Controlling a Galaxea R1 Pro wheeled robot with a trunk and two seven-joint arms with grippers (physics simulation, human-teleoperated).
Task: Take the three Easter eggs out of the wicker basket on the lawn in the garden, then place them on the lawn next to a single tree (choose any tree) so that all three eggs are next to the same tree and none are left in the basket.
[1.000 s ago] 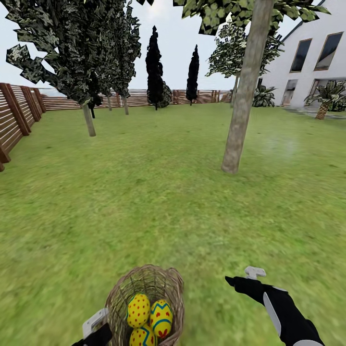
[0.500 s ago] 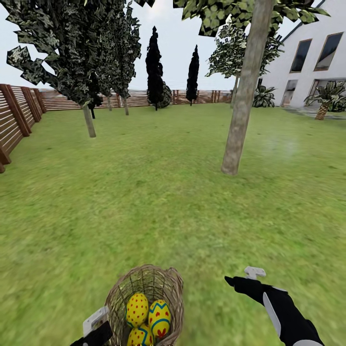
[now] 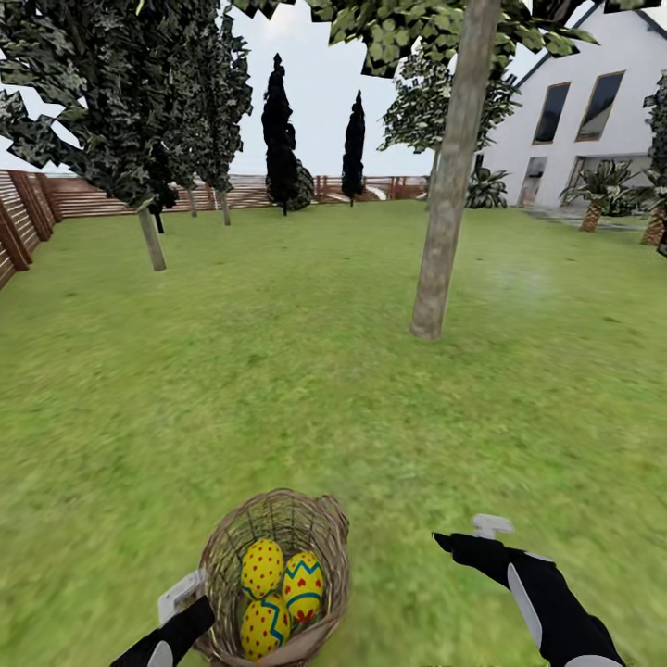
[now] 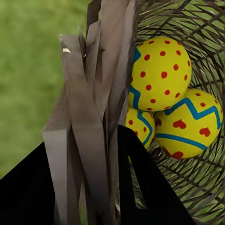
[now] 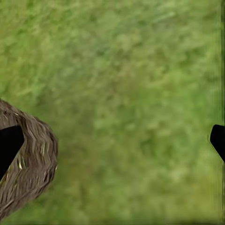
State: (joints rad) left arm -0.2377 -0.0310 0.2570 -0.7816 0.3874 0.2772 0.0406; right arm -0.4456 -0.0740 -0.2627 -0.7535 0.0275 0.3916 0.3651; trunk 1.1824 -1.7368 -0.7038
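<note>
The wicker basket (image 3: 278,574) sits at bottom centre with three Easter eggs (image 3: 278,593) inside, left gripper (image 3: 185,607) clamped on its rim. Right gripper (image 3: 472,535) spreads wide. Open lawn (image 3: 306,389) reaches the tree (image 3: 445,204) at upper centre.

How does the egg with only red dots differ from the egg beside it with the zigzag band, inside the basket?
The dotted egg is covered in red dots; the zigzag egg carries blue-green bands and red marks. In the head view the dotted egg lies farther from the robot and more to its left. Both are yellow, similar in size, inside the wicker basket.
</note>
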